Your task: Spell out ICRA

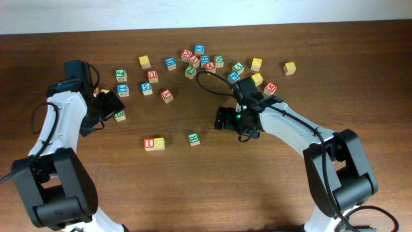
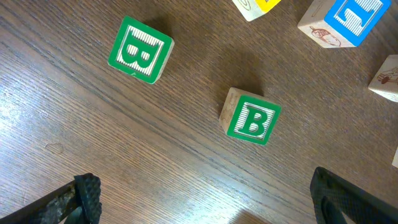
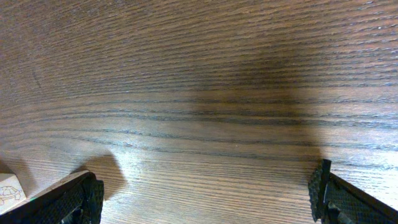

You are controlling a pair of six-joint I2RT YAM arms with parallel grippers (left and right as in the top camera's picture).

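Observation:
Near the table's front, a red-lettered I cube and a yellow C cube sit touching side by side. The green R cube rests a little to their right, apart from them. I cannot pick out the red A among the small cubes at the back. My right gripper is open over bare wood, up and right of the R. My left gripper is open too and holds nothing. Two green B cubes lie beyond its fingers.
Several letter cubes are scattered along the back, with a red one and a blue one nearer. A blue cube is beyond the left gripper. A pale cube's corner shows beside the right gripper's left finger.

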